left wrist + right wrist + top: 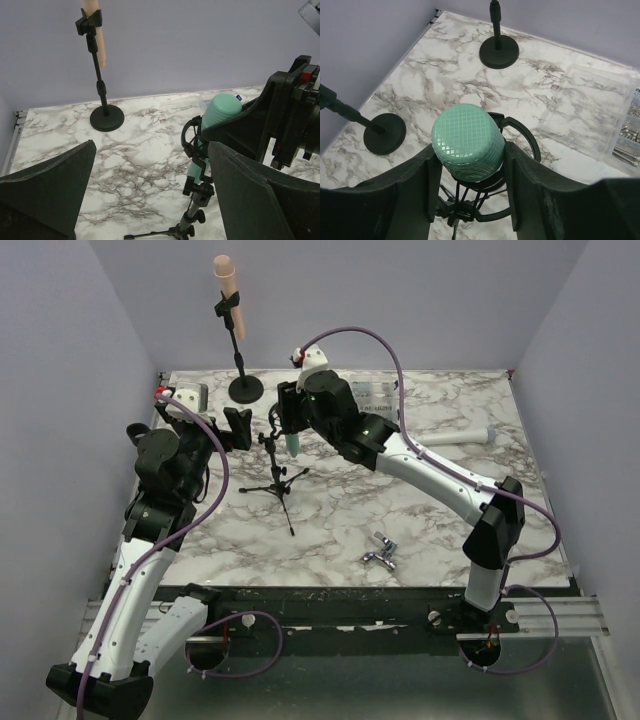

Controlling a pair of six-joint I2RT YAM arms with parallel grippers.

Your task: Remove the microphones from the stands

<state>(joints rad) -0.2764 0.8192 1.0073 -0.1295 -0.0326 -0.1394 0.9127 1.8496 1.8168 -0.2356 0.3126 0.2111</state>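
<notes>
1. Location. The microphone [467, 140] sits upright in the shock mount [522, 135] of the small tripod stand [278, 485], near the middle of the table [440, 530].

2. Right gripper [471, 155]. Its fingers bracket the green mesh head, one pad on each side, and both appear to touch it. I cannot confirm how firmly they press.

3. Left gripper [151, 144]. The fingers are spread wide with nothing between them. It hangs just beside the stand, on its left.

4. Handling. I judge the microphone rigid and fairly light. The mesh head may dent under a hard squeeze. The barrel below it is probably a sturdier place to hold, though smooth. The tripod looks light, so I expect it to lift or tip with the microphone unless it is braced.

5. Not visible.
- In the right wrist view, the fingers and mount hide the barrel, so I cannot tell how the mount clamps it.
- In the top view, the right wrist covers all but the lower green end.
- The left wrist view cuts off the tripod feet.
</notes>
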